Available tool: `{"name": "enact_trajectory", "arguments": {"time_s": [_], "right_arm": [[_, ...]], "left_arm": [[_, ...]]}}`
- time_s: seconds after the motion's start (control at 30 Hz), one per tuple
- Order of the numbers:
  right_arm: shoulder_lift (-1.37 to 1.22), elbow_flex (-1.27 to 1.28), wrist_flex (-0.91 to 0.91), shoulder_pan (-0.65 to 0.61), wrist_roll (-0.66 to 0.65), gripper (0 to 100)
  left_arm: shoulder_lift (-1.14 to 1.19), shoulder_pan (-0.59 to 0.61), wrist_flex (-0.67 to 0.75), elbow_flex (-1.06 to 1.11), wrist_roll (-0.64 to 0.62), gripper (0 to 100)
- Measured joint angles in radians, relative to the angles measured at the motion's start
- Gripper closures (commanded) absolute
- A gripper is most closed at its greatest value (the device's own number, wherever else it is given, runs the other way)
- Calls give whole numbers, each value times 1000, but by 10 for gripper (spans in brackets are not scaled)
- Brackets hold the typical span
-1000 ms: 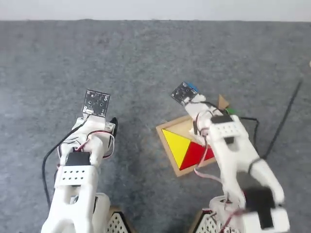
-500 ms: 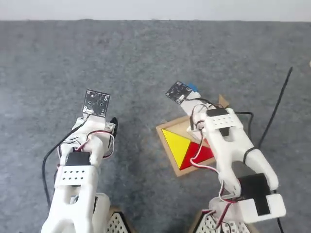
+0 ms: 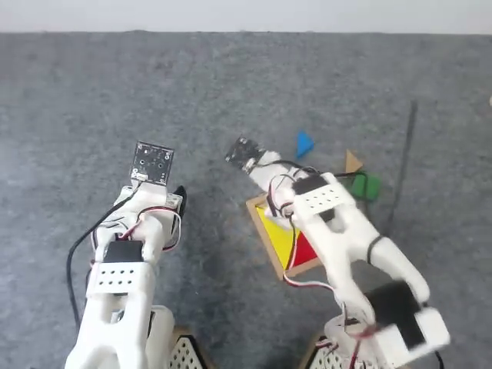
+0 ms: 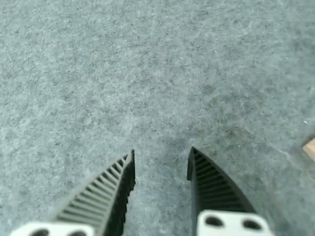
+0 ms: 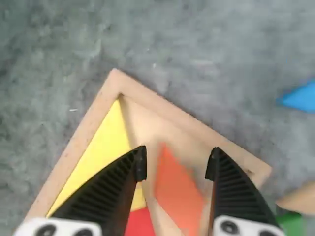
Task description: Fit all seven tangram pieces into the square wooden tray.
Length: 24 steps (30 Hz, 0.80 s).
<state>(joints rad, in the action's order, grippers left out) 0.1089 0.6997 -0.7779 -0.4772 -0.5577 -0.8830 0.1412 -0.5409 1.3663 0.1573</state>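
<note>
The right pincer [image 5: 177, 150] hung open over the orange piece [image 5: 179, 191] in the tray [image 5: 162, 104]; the blue triangle [image 3: 304, 143] seemed next.

The left arm [image 3: 123, 269] stands at the near left and stretches straight toward the far side. The left tool [image 4: 160, 164] points downward with its jaws parted. The right arm [image 3: 338, 231] rises from the near right and leans far and leftward toward the middle. The right tool [image 5: 176, 157] faces down, its jaws apart.

Wooden tray [image 5: 82, 140] holds yellow piece [image 5: 106, 152] (blue piece [image 3: 304, 143] lies outside).
</note>
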Motion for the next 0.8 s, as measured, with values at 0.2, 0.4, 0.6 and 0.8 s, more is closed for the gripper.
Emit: {"name": "enact_trajectory", "arguments": {"time_s": [0.2,0.4,0.6,0.8], "right_arm": [[213,0,-109,107,18,783],[221,41,-155,250,-31,783],[135,71,-147,256,-48,783],[83,69,-138,256,-52,783]], "left_arm": [[0,0,0,0,18,826],[0,0,0,0,31,826],[0,0,0,0,31,826],[0,0,0,0,31,826]]}}
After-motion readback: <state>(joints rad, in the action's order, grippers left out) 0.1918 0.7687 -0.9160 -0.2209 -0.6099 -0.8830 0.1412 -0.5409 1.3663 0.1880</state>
